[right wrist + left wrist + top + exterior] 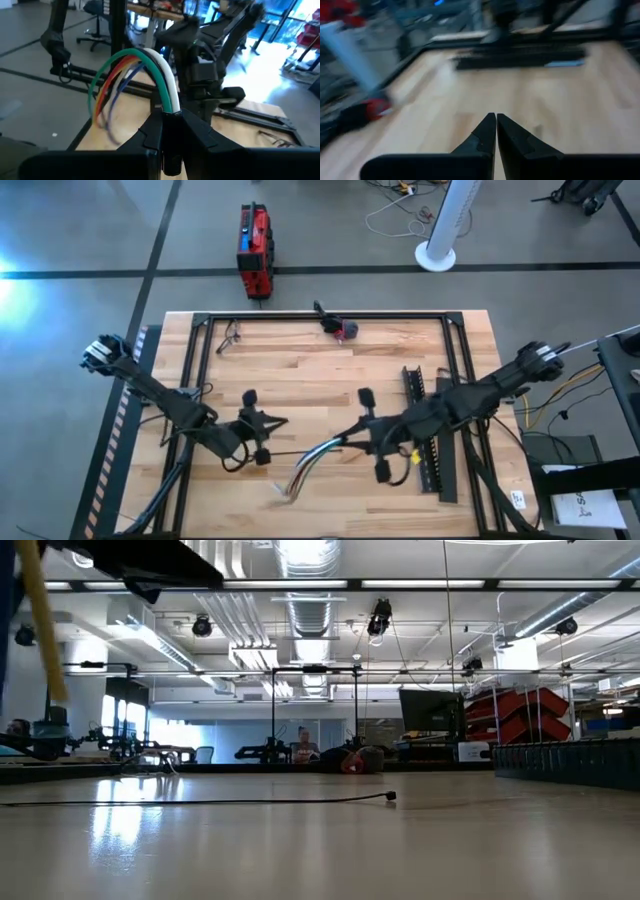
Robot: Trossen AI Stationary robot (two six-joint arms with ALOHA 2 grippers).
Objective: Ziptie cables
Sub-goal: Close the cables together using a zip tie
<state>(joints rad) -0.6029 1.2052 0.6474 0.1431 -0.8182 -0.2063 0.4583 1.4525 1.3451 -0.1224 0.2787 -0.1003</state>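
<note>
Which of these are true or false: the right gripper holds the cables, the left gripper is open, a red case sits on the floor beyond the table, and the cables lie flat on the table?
1. The right gripper is shut on the cables. True.
2. The left gripper is open. False: its fingers are pressed together, holding nothing.
3. A red case sits on the floor beyond the table. True.
4. The cables lie flat on the table. False: they arch up from the right gripper.
</note>
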